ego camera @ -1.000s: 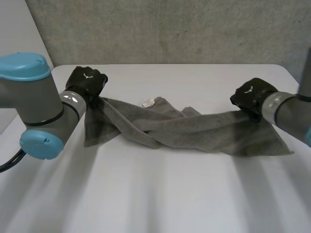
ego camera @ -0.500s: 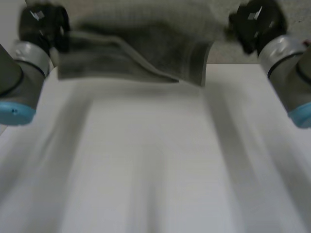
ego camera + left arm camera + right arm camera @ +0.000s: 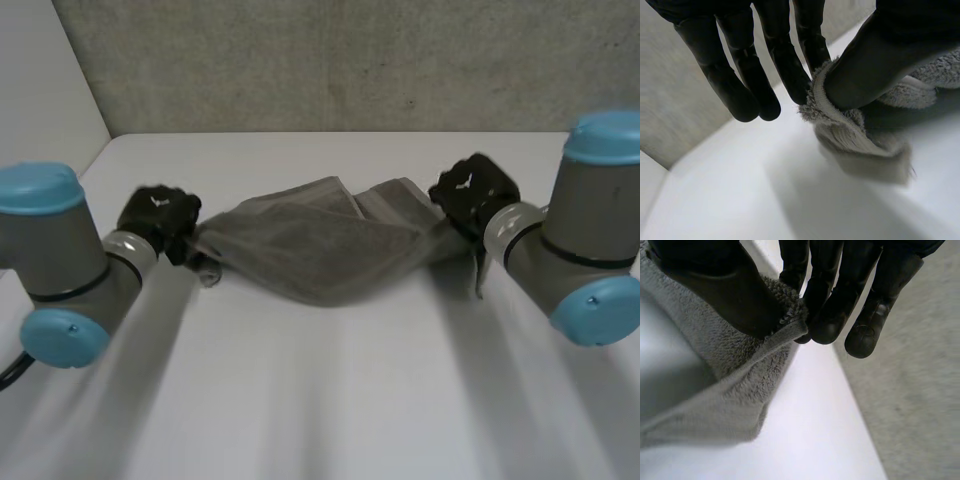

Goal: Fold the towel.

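Left hand (image 3: pixel 160 215), right hand (image 3: pixel 472 190) pinch towel (image 3: pixel 310 245) ends.

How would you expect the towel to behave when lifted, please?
Probably floppy: the towel bunches in folds between the left hand and right hand. Its looped pile likely resists slipping from each pinch.

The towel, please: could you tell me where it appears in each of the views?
Head view: the towel hangs bunched between the left hand and the right hand.
Left wrist view: the towel has its edge pinched between the left hand's thumb and fingers.
Right wrist view: the towel has its edge pinched between the right hand's thumb and fingers.
Shared landmark: the white table beneath it.
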